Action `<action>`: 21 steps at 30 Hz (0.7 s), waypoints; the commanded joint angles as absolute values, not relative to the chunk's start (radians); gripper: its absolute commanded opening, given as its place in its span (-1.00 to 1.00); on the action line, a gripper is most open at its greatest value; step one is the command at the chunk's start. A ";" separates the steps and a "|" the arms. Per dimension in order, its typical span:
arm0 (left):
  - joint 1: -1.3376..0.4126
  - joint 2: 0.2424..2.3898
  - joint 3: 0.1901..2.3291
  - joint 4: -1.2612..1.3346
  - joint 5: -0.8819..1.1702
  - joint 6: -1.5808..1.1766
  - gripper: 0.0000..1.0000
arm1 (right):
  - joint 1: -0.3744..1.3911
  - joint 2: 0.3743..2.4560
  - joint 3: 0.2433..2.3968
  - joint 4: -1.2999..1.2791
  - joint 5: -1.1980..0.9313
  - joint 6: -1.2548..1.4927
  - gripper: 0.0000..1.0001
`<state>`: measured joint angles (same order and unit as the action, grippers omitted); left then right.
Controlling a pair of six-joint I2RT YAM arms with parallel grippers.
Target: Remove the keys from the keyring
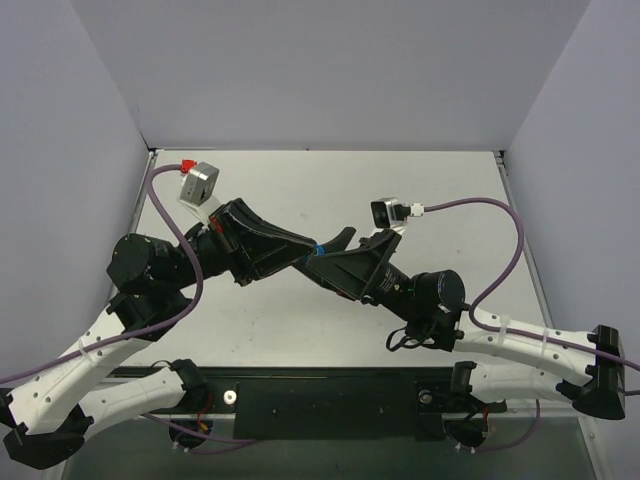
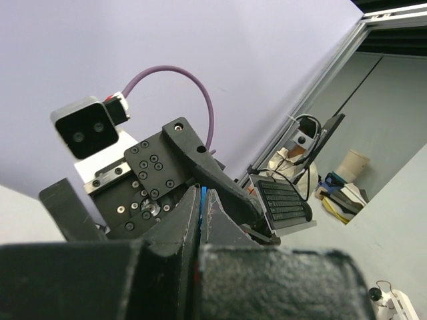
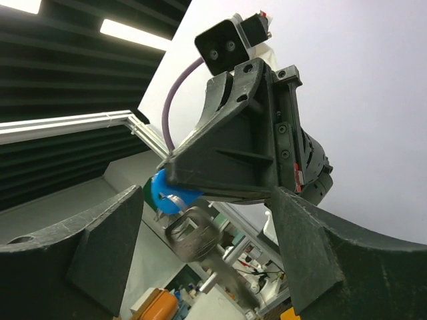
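Both arms are raised and meet over the middle of the table. My left gripper (image 1: 311, 250) is shut on the blue key tag (image 1: 318, 248); a blue sliver shows between its closed fingertips in the left wrist view (image 2: 202, 194). In the right wrist view the blue tag (image 3: 162, 194) sticks out under the left gripper (image 3: 230, 157), with the thin metal ring (image 3: 175, 198) and the silver-grey key (image 3: 191, 231) hanging below it, blurred. My right gripper (image 3: 207, 247) is open, its fingers (image 3: 100, 247) on either side of the key and apart from it.
Pale walls enclose the table (image 1: 300, 320) on three sides. A black strip (image 1: 340, 405) runs along the near edge between the arm bases. The right wrist camera (image 2: 85, 128) faces the left gripper closely. A keyboard (image 2: 283, 200) shows beyond the frame.
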<state>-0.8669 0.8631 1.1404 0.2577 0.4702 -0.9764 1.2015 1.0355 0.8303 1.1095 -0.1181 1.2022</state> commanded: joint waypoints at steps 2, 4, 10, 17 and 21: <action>-0.900 0.870 1.169 0.374 0.443 -0.973 -1.00 | 1.213 1.065 0.861 1.425 -0.138 1.253 0.51; -0.908 0.873 1.170 0.377 0.440 -0.966 -1.00 | 1.215 1.074 0.865 1.457 -0.137 1.267 0.53; -0.927 0.877 1.170 0.364 0.434 -0.939 -1.00 | 1.224 1.062 0.871 1.480 -0.132 1.279 0.54; -0.928 0.870 1.175 0.322 0.407 -0.899 -1.00 | 1.241 1.042 0.871 1.456 -0.135 1.261 0.53; -0.928 0.864 1.174 0.304 0.399 -0.882 -1.00 | 1.247 1.029 0.867 1.442 -0.132 1.247 0.50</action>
<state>-0.9245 0.8730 1.1412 0.3099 0.4290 -0.9257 1.2285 1.0733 0.8307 1.2259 -0.1184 1.2713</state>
